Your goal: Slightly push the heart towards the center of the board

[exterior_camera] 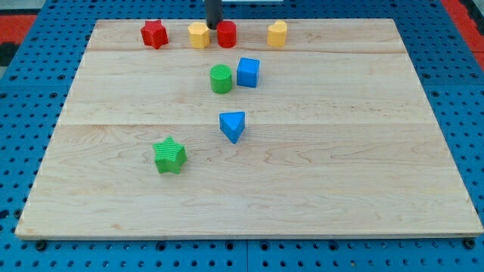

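Our tip [214, 26], a bare rod with no fingers to open or close, stood at the tabletop's [363, 189] top edge. The yellow polygonal block [199, 35] sat just to its view-left, the red cylinder [227, 34] just right. Light, rigid and likely slippery, the heart seemed to need a nudge on its top side. The green cylinder [221, 78] and blue cube [248, 72] waited below.

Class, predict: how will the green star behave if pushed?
The green star probably slides rather than rolls: it sits flat on the smooth wooden board. Its points may make it spin under an off-centre push.
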Controlling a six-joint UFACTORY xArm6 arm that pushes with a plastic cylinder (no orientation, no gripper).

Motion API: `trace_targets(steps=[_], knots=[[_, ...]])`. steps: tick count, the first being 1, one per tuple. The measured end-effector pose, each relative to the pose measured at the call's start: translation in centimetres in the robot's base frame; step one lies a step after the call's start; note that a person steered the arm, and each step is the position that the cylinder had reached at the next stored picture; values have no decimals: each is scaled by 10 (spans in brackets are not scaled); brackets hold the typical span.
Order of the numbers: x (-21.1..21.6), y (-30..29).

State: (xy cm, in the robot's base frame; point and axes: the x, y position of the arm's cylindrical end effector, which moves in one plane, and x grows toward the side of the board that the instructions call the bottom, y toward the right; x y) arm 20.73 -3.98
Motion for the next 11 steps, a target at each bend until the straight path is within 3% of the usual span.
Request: trace_targets(steps=[2,4,6,7,8,9,10,11], knots=[[-15,14],[-15,141],[-13,110],[26,128],[8,170],[64,212],[104,126],[85,125]])
